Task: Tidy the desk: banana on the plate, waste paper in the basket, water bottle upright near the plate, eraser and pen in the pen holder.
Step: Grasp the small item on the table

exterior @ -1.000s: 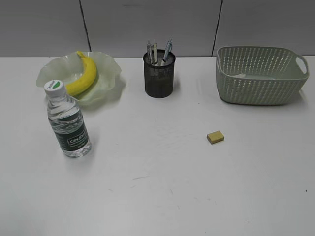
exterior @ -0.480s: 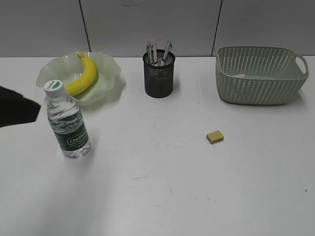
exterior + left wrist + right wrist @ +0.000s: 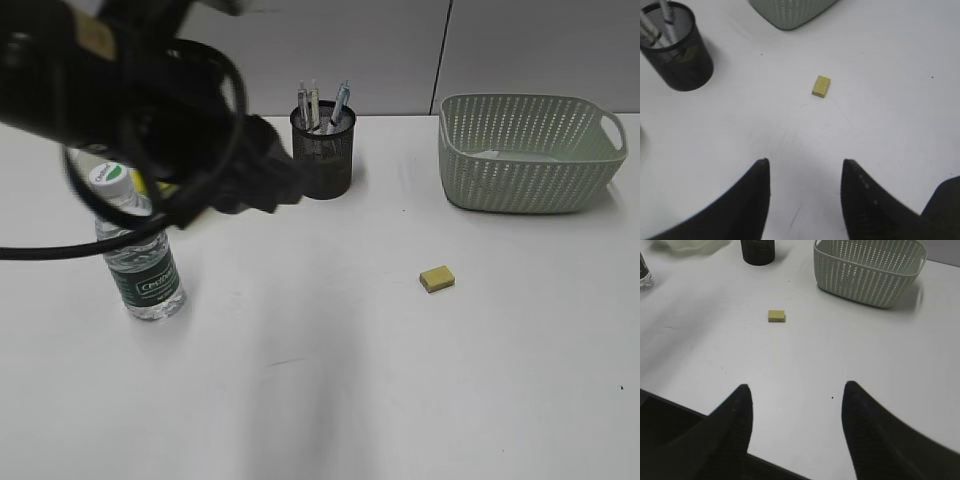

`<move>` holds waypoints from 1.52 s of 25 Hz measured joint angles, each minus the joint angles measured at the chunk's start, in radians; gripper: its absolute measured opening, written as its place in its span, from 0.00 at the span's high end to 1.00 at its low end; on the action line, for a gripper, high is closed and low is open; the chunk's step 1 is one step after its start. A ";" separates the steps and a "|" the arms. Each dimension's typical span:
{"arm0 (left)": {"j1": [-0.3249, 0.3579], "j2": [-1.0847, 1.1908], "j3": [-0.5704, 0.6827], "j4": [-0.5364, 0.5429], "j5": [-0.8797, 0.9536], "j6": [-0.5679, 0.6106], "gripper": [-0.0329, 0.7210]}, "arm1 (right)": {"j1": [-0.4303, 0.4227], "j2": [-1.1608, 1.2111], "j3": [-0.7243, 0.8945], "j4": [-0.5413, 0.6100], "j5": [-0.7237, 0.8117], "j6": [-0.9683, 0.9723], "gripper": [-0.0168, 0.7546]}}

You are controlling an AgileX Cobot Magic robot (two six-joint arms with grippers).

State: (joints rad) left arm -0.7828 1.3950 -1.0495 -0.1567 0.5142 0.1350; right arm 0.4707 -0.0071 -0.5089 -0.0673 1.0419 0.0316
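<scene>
The yellow eraser [image 3: 437, 278] lies on the white desk [image 3: 330, 380], also in the left wrist view [image 3: 821, 86] and the right wrist view [image 3: 776, 315]. My left gripper [image 3: 805, 161] is open and empty above the desk, with the eraser ahead of it. Its arm [image 3: 150, 110] hides most of the plate and banana. The water bottle [image 3: 140, 265] stands upright at left. The black pen holder [image 3: 325, 150] holds several pens. The basket [image 3: 530, 150] stands at back right. The waste paper is not clearly seen. My right gripper [image 3: 796, 385] is open and empty over the desk's near edge.
A grey panelled wall runs behind the desk. The plate's edge [image 3: 690, 245] shows at the top left of the right wrist view. The desk's near edge shows dark below the right gripper.
The left arm has swept in from the left edge, over the plate and bottle, to just left of the pen holder. The objects have not moved.
</scene>
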 joint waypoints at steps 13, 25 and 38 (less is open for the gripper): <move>-0.059 0.583 -0.599 0.050 0.220 0.000 0.42 | 0.000 0.000 0.000 0.000 0.000 0.000 0.39; -0.061 0.944 -1.046 0.048 0.473 0.000 0.29 | 0.000 0.000 0.000 0.000 -0.001 0.000 0.39; -0.096 1.096 -1.114 0.065 0.440 0.000 0.29 | 0.000 0.000 0.000 0.000 -0.002 0.000 0.39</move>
State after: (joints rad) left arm -0.8789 2.4908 -2.1632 -0.0919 0.9540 0.1350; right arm 0.4707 -0.0071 -0.5089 -0.0673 1.0404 0.0318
